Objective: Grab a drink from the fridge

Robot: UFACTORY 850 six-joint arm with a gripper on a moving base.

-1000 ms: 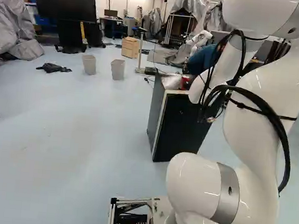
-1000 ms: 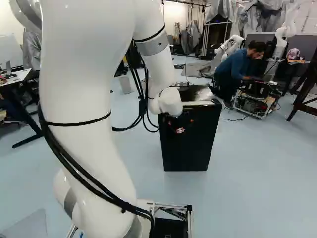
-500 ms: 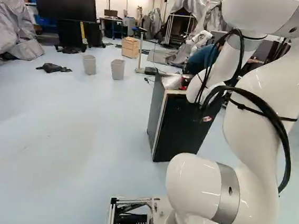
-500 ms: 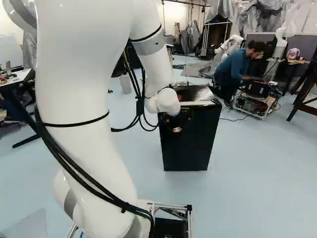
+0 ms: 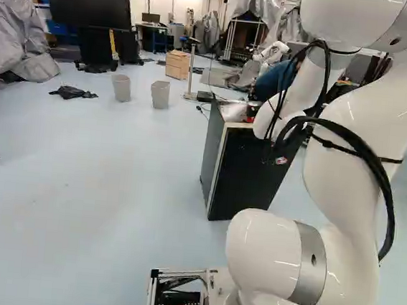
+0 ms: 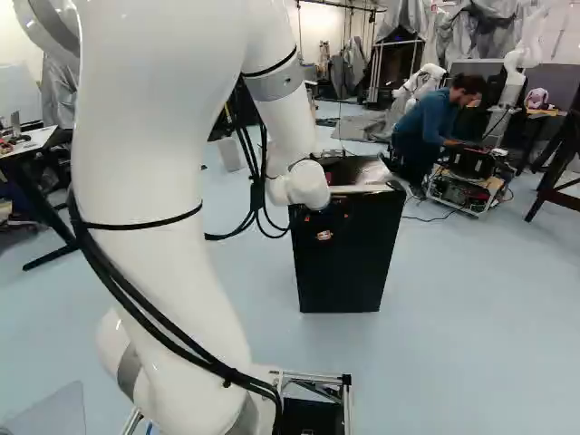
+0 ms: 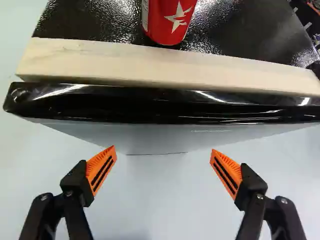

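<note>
Spread and empty, the pincer [image 7: 163,149] stands before the fridge [image 6: 349,263], probably to work its door, though depth is unclear; the red can [image 7: 169,22] sits on top, behind a wooden strip [image 7: 165,65].

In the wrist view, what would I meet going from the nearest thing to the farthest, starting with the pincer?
Open pincer → fridge's glossy black front edge → pale wooden strip → red can.
</note>
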